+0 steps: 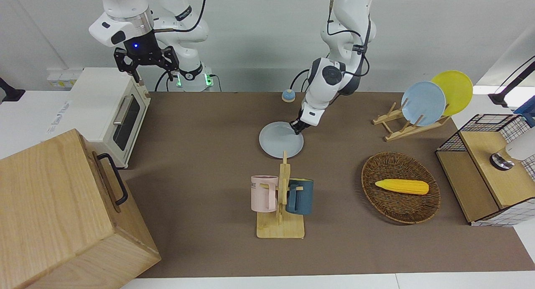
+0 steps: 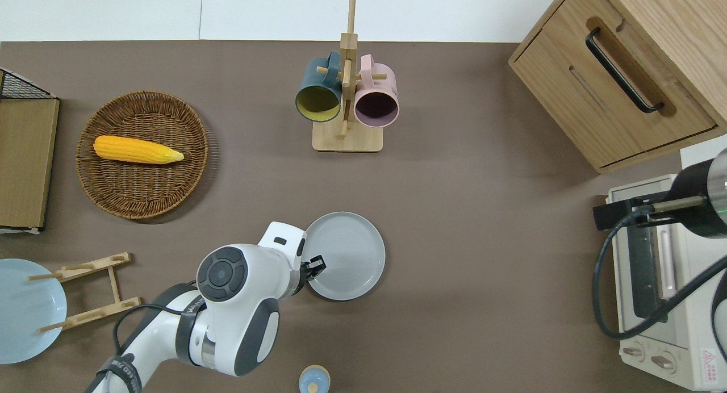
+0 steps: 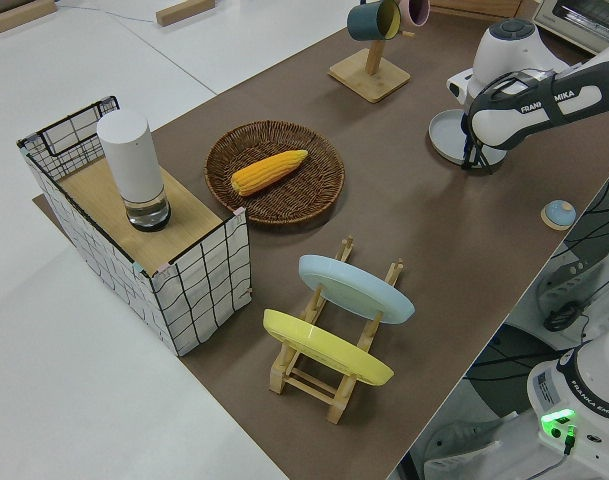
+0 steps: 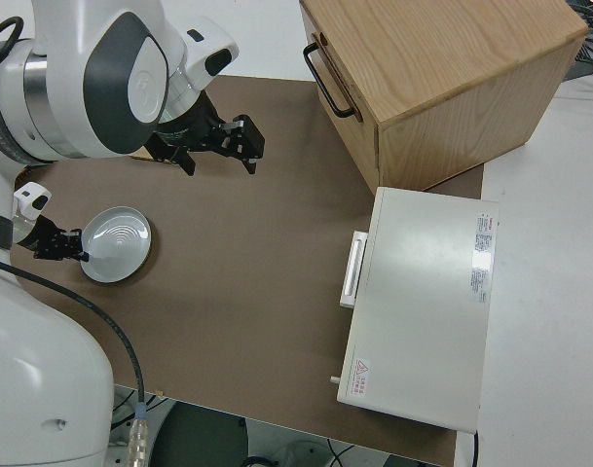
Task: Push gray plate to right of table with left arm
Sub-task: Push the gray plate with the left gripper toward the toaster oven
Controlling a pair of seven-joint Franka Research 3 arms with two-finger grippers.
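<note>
The gray plate [image 1: 279,142] [image 2: 347,256] [image 3: 448,134] [image 4: 117,245] lies flat near the middle of the brown table [image 1: 200,155] [image 2: 488,279]. My left gripper [image 1: 298,130] [image 2: 314,266] [image 3: 474,163] [image 4: 64,244] is down at the plate's rim, on the side toward the left arm's end of the table, shut and touching the edge. The right arm is parked, its gripper [image 1: 151,69] [image 4: 218,156] open and holding nothing.
A mug rack [image 1: 281,197] with a pink and a teal mug stands farther from the robots than the plate. A wicker basket [image 1: 388,205] holding corn, a plate rack [image 1: 401,126] and a wire crate [image 1: 489,168] sit toward the left arm's end. A toaster oven [image 1: 108,109] and wooden cabinet [image 1: 62,214] occupy the right arm's end.
</note>
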